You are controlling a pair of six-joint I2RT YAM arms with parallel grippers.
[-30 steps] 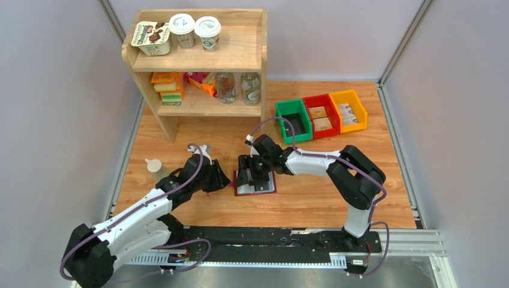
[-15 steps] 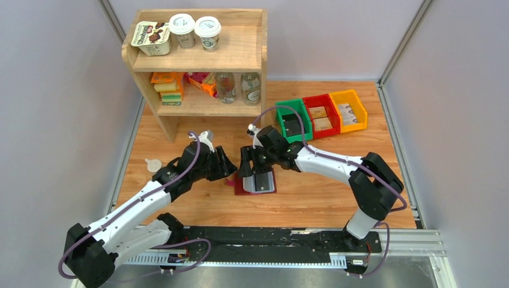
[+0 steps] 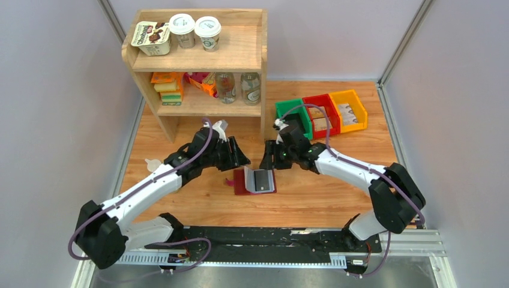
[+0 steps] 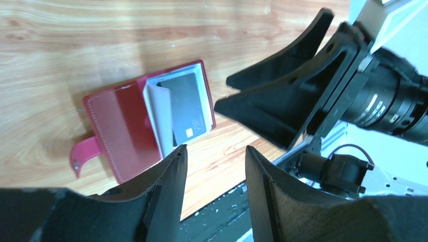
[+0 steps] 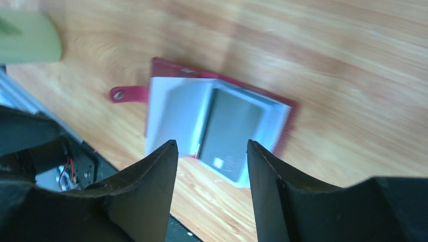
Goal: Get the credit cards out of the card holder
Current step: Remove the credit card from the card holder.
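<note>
Wood-grain tabletop (image 3: 336,192) between pale grey walls, with wooden shelf (image 3: 198,60) at rear left and row of green, red and yellow bins (image 3: 343,93) at rear right. Shows maroon card holder (image 3: 254,180) lying open and flat at centre front, closing tab pointing left, well apart from shelf and bins. Shows grey credit card (image 3: 262,179) on holder's right half, framed by pale sleeve, with loose sleeve page standing up along spine. Finds left gripper (image 3: 243,159) just behind holder's left side and right gripper (image 3: 266,162) just behind its right, tips facing across small gap, neither touching holder. Shows both pairs of jaws parted, nothing between them.
</note>
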